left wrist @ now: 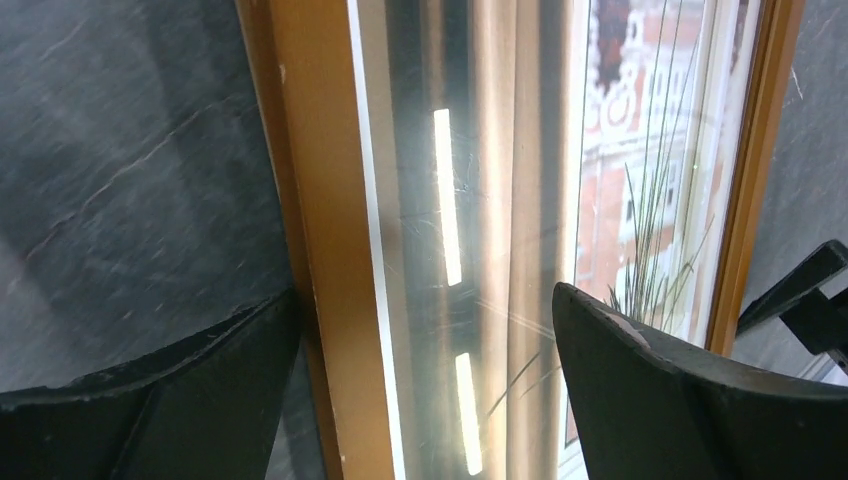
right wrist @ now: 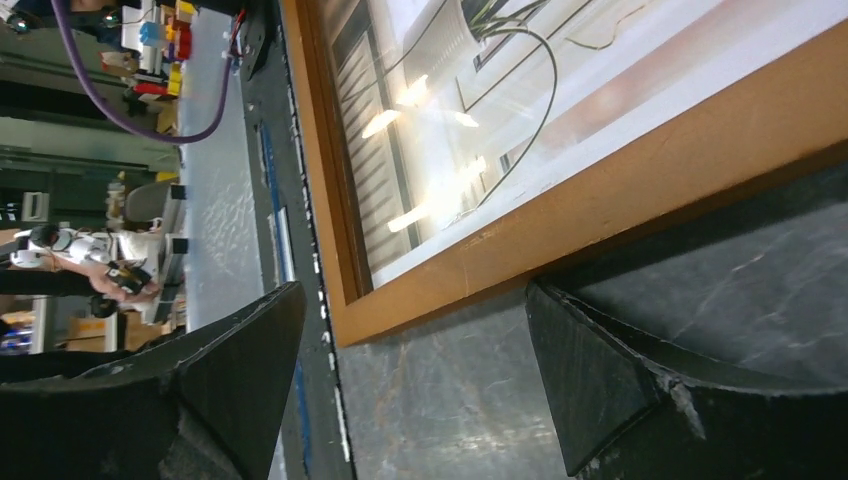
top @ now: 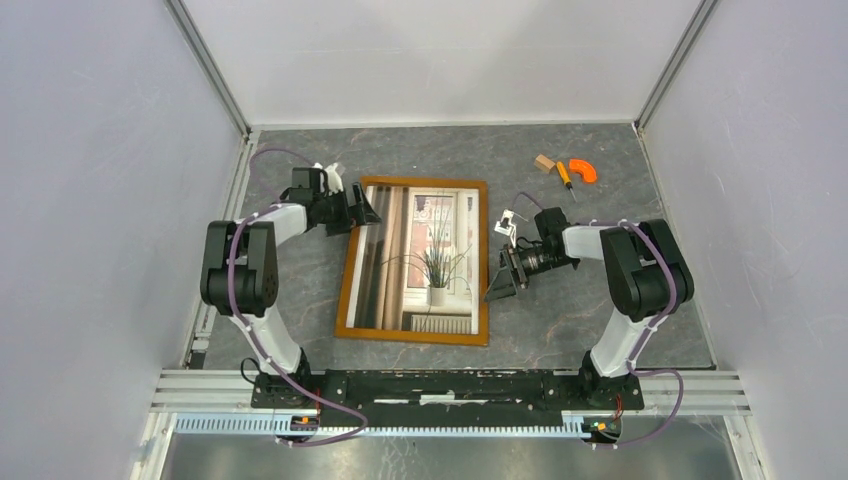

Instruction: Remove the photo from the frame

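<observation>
1 frame (top: 347,272) lies under left claw (top: 367,212), beside right claw (top: 498,280).

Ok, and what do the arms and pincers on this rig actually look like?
The left arm and right arm both have bulky black joint housings joined by white links, with a purple cable running along each. The left pincer and right pincer are black, each with two broad, wedge-shaped matte fingers. No markings are visible.

Bright even light; lamp glare across the photo (left wrist: 520,180)
</observation>
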